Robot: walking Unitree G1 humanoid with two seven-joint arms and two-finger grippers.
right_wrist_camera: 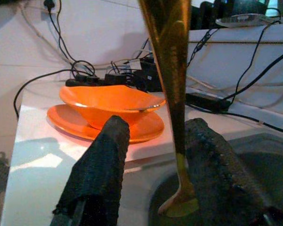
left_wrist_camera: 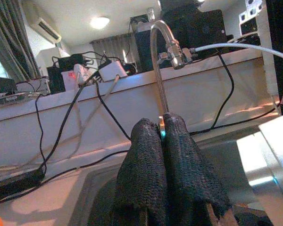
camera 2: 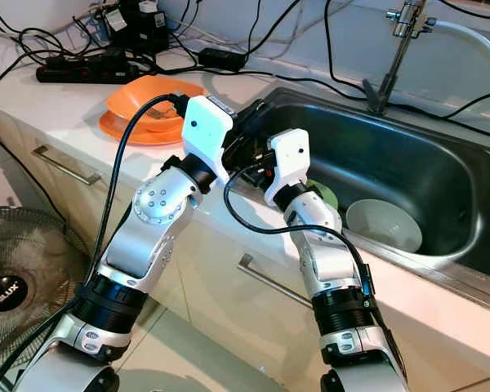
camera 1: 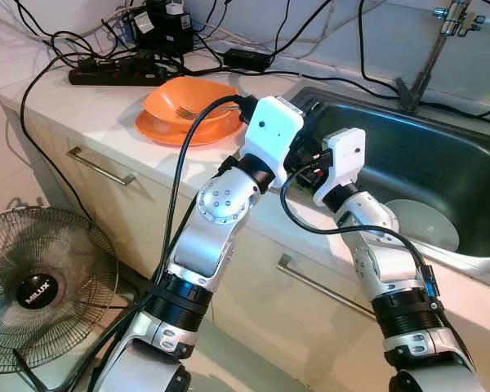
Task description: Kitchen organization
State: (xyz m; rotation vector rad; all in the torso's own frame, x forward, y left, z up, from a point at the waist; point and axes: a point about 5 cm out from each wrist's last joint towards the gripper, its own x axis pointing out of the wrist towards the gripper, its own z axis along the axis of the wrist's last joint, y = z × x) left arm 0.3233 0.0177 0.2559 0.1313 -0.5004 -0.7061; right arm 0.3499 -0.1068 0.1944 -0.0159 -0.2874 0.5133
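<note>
A golden spoon [right_wrist_camera: 172,70] hangs upright over the near left corner of the steel sink [camera 1: 474,163]. My left gripper [left_wrist_camera: 160,123] is shut on its handle, and only a thin sliver shows between the fingers [left_wrist_camera: 141,160]. My right gripper [right_wrist_camera: 156,125] is open, with a finger [right_wrist_camera: 104,160] on each side of the spoon's lower stem and apart from it. Both wrists [camera 1: 269,131] meet at the sink's rim. An orange bowl [camera 1: 188,100] with a fork in it sits on an orange plate [camera 1: 167,131] on the counter to the left. A white bowl [camera 2: 384,224] lies in the sink.
A black power strip [camera 1: 118,76] and many cables run along the back of the counter. The faucet [camera 1: 441,33] stands behind the sink. A floor fan [camera 1: 41,286] stands at the lower left, before the cabinet drawers [camera 1: 98,166]. Something green [camera 2: 328,196] lies in the sink.
</note>
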